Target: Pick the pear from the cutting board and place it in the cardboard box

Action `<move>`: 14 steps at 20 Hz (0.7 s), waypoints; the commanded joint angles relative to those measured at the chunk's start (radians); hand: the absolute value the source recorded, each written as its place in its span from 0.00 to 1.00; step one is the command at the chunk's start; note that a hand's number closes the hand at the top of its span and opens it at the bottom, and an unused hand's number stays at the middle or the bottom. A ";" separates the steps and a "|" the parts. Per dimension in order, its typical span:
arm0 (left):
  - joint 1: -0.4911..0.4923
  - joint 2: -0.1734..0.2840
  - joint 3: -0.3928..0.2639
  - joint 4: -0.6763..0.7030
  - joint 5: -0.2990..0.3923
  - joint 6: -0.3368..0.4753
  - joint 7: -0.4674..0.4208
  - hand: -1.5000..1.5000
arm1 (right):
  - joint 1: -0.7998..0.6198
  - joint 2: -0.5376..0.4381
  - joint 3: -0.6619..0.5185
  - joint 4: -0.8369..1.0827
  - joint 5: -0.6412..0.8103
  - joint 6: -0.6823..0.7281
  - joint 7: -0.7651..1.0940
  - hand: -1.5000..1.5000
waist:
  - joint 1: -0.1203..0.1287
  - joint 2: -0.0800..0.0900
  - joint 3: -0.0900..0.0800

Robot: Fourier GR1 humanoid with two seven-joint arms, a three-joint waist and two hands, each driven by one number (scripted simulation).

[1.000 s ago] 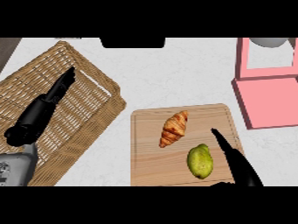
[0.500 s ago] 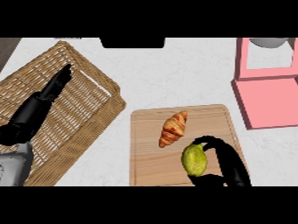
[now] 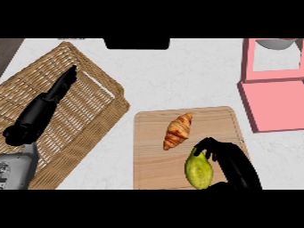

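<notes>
Head view: the right hand curls its fingers round the pear on the cutting board (croissant just beside). Pink box lies well apart; left hand, fingers straight, rests over the wicker basket.

Bright, even light; soft faint shadows; no glare

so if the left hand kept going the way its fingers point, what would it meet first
The left hand points up and to the right, over the wicker basket. Going straight on, it would likely cross the basket's far rim, then bare counter. Its height above the rim is unclear.
</notes>
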State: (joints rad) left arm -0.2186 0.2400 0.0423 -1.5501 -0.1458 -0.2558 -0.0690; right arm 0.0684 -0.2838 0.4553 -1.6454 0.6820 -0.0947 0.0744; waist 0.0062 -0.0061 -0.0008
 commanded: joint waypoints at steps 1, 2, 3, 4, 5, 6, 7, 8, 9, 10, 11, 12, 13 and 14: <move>0.007 -0.008 -0.023 0.008 -0.005 -0.013 -0.005 0.50 | -0.068 -0.183 0.192 -0.081 0.114 0.135 -0.259 1.00 | 0.049 -0.013 -0.003; -0.007 -0.019 -0.029 0.011 -0.009 -0.004 0.005 0.50 | -0.085 -0.220 0.254 -0.098 0.150 0.158 -0.327 1.00 | 0.059 -0.017 -0.003; -0.001 -0.022 -0.034 0.017 -0.007 -0.009 -0.007 0.50 | -0.080 -0.266 0.286 -0.120 0.170 0.159 -0.399 1.00 | 0.041 -0.014 -0.002; -0.001 -0.020 -0.019 0.015 -0.001 -0.003 0.003 0.50 | -0.100 -0.300 0.300 -0.167 0.191 0.140 -0.465 1.00 | 0.032 -0.017 0.000; -0.005 -0.029 -0.019 0.015 -0.008 0.014 0.013 0.50 | -0.088 -0.348 0.303 -0.207 0.195 0.115 -0.538 1.00 | 0.005 -0.016 0.002; 0.022 0.000 0.006 0.020 -0.007 0.008 -0.001 0.50 | -0.061 -0.406 0.295 -0.252 0.187 0.092 -0.602 1.00 | -0.005 -0.015 0.002; 0.014 -0.014 0.000 0.011 0.002 0.009 0.007 0.50 | -0.069 -0.452 0.287 -0.312 0.208 0.072 -0.643 1.00 | -0.021 -0.017 0.001; 0.022 -0.016 0.000 -0.005 -0.005 0.019 0.012 0.50 | -0.032 -0.488 0.276 -0.329 0.214 0.005 -0.708 1.00 | -0.029 -0.015 0.004; -0.008 0.002 0.025 0.006 0.009 0.012 0.038 0.50 | -0.039 -0.544 0.223 -0.393 0.191 -0.004 -0.739 1.00 | -0.041 -0.011 0.003; 0.019 0.026 0.045 0.021 0.002 0.012 -0.011 0.50 | 0.003 -0.595 0.181 -0.406 0.164 -0.062 -0.802 1.00 | -0.048 -0.007 0.003; 0.023 -0.008 0.018 0.015 -0.009 0.029 0.003 0.50 | 0.046 -0.647 0.132 -0.471 0.096 -0.064 -0.829 1.00 | -0.055 -0.006 0.002; 0.053 0.009 0.029 -0.017 0.001 0.016 0.001 0.50 | 0.084 -0.691 0.075 -0.500 0.038 -0.087 -0.864 1.00 | -0.050 -0.007 0.003; 0.023 0.019 0.050 0.025 0.016 0.006 0.004 0.50 | 0.121 -0.734 0.014 -0.522 -0.034 -0.093 -0.891 1.00 | -0.060 -0.002 0.002; 0.032 -0.004 0.026 0.005 -0.002 0.023 -0.015 0.50 | 0.158 -0.731 -0.058 -0.474 -0.108 -0.143 -0.923 1.00 | -0.053 0.000 0.003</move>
State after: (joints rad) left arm -0.1952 0.2422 0.0663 -1.5415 -0.1444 -0.2416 -0.0682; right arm 0.1252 -0.8916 0.5532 -2.0632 0.7312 -0.1495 -0.7095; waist -0.0350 -0.0126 0.0013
